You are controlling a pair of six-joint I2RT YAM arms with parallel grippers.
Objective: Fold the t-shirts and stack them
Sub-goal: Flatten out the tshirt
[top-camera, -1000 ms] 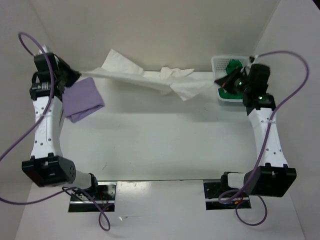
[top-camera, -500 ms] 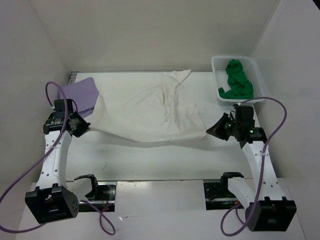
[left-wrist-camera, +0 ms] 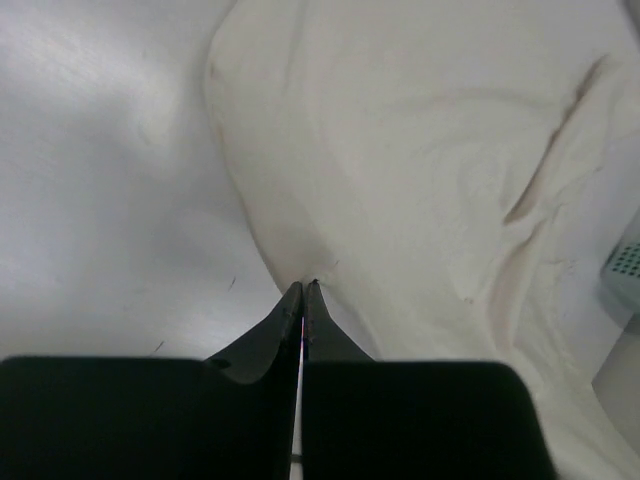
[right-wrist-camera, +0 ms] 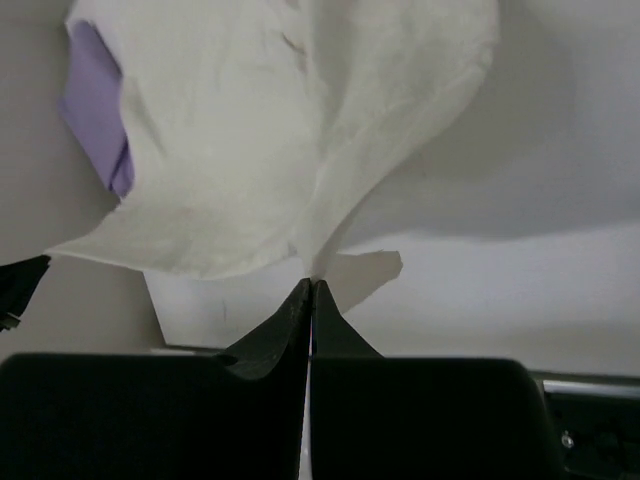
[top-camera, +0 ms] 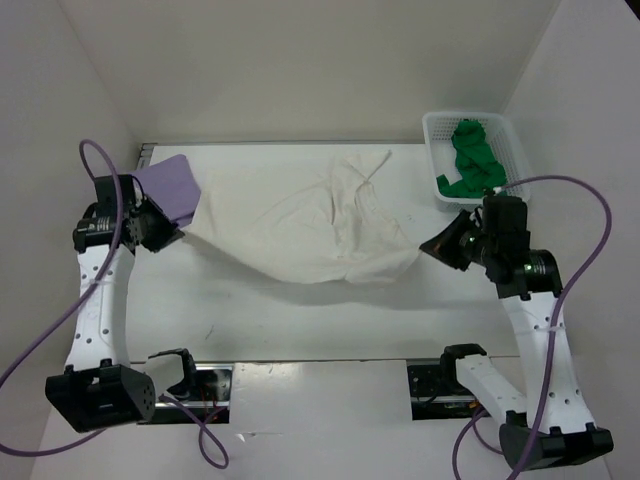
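Holding the cream t-shirt (top-camera: 310, 225) by its near edge. The left fingers (top-camera: 172, 238) are clenched on its left end and the right fingers (top-camera: 432, 247) on its right end. The far part lies mid-tabletop (top-camera: 300, 320). Lavender t-shirt (top-camera: 168, 190) sits at the far-left corner, just beside the cream one. Green t-shirt (top-camera: 470, 160) is bunched in the white basket (top-camera: 432, 130) at the far-right corner.

The soft cream white cloth shirt (top-camera: 300, 225) hangs spread wide and wrinkled. The folded lavender purple shirt (top-camera: 170, 185) lies at its left. The bright green shirt (top-camera: 470, 160) sits bunched in the white mesh basket (top-camera: 440, 118).
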